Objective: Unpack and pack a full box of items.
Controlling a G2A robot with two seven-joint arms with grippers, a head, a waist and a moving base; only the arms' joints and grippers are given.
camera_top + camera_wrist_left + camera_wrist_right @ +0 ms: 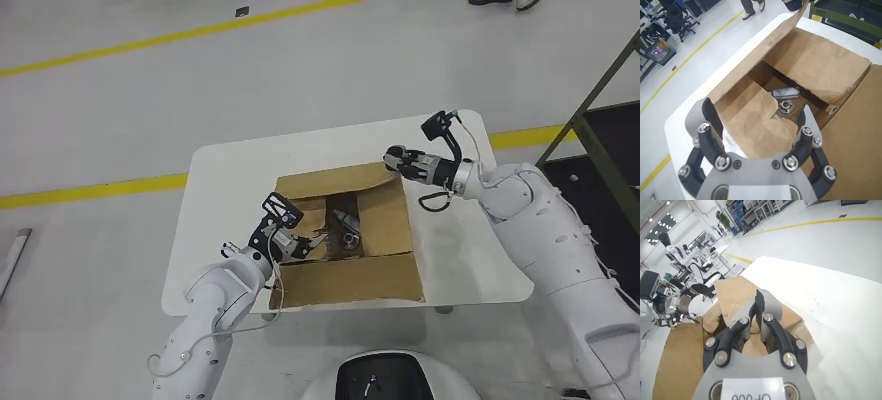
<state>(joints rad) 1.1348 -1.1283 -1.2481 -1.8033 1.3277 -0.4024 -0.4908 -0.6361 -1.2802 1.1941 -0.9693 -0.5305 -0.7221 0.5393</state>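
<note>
Box (390, 215), inner flap (749, 115) over metal parts (785, 105); left claw (756, 105) wide, right claw (758, 294) tight on far flap (761, 43)

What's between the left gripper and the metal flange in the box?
A torn cardboard flap, in the left wrist view: it sits before the open left gripper, and its ragged edge overlaps the metal flange.

White table (240, 170) w/ rounded corners stands on pale floor (100, 100). One cardboard box (350, 285) sits directly on it, flaps open, approx. mid-table, nr the robot-side edge.
</note>
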